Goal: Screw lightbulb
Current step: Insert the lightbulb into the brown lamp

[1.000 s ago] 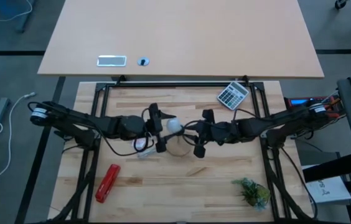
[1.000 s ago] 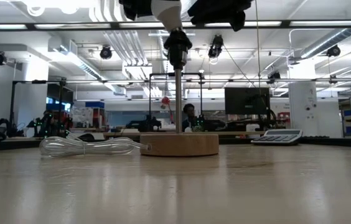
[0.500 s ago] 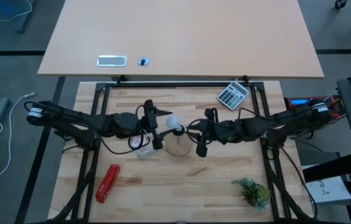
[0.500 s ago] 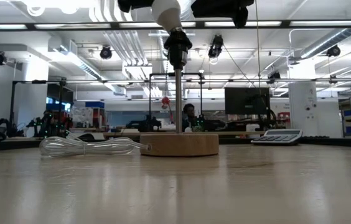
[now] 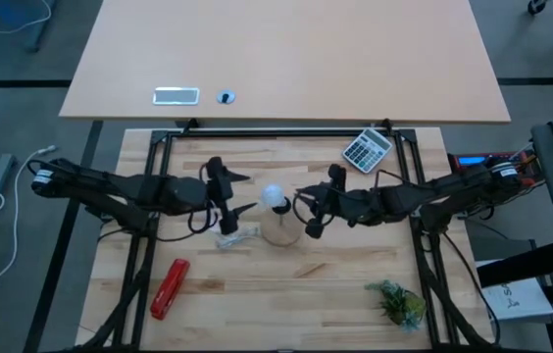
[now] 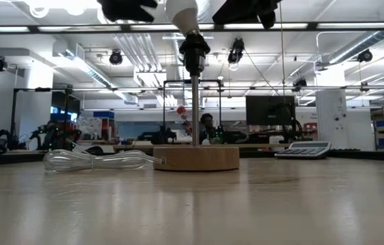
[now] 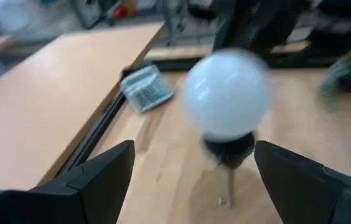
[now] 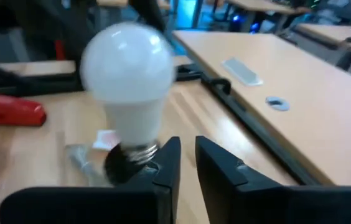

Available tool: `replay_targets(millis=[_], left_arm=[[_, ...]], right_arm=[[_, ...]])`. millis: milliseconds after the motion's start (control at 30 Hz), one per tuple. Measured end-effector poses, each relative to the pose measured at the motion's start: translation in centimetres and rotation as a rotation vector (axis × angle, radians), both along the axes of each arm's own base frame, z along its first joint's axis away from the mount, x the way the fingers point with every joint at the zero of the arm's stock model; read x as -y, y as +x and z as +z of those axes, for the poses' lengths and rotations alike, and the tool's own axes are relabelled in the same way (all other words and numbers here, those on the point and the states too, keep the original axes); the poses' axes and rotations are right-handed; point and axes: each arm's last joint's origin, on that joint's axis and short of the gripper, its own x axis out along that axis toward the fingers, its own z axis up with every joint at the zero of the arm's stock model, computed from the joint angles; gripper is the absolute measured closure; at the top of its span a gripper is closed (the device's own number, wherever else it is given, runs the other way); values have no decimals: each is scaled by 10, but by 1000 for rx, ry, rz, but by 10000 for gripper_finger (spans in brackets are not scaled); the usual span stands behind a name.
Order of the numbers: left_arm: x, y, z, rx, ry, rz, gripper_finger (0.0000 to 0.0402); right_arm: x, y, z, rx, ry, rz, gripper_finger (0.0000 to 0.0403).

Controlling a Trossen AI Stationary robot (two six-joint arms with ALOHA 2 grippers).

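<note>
The white lightbulb [image 5: 275,196] stands upright with its screw end in the black socket [image 6: 193,49]. The socket tops a thin rod rising from the round wooden disc [image 6: 196,158]. My left gripper [image 5: 230,201] is open and empty, a short way to the bulb's left and level with it. In the left wrist view the bulb [image 7: 226,93] shows ahead between its spread fingers. My right gripper [image 5: 309,208] is shut and empty, close on the bulb's right. In the right wrist view [image 8: 188,155] its fingers stand beside the bulb [image 8: 129,74] and socket.
The lamp's clear cord lies bundled on the table left of the disc. A red tool [image 5: 169,287] lies near the front left, a calculator [image 5: 367,149] at the far right, a green plant sprig [image 5: 399,302] at the front right.
My left gripper has drawn back from the bulb toward the table's left edge, its fingers spread. The bulb has stayed upright in the socket.
</note>
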Motion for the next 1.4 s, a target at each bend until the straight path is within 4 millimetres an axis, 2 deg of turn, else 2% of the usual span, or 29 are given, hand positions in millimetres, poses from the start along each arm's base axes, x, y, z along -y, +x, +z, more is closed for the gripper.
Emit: replay_targets(millis=[100,200,300,433,900,1167,1400], left_arm=[[-2,0,-5,-24,2,65,88],[1,11,-10,-14,-7,52,97],[3,25,-17,-4,3,31,105],[5,33,-23,-16,-2,35,110],[17,28,-18,22,-45,5,117],[22,32,-13,83,-26,-23,119],[22,34,-15,82,-12,-28,137]], right_arm=[[7,3,4,35,-13,-2,376],[13,7,6,69,8,57,397],[14,10,4,71,20,89,399],[13,13,1,60,17,97,402],[9,16,4,108,12,117,402],[5,17,5,124,21,150,403],[4,17,4,122,21,152,403]])
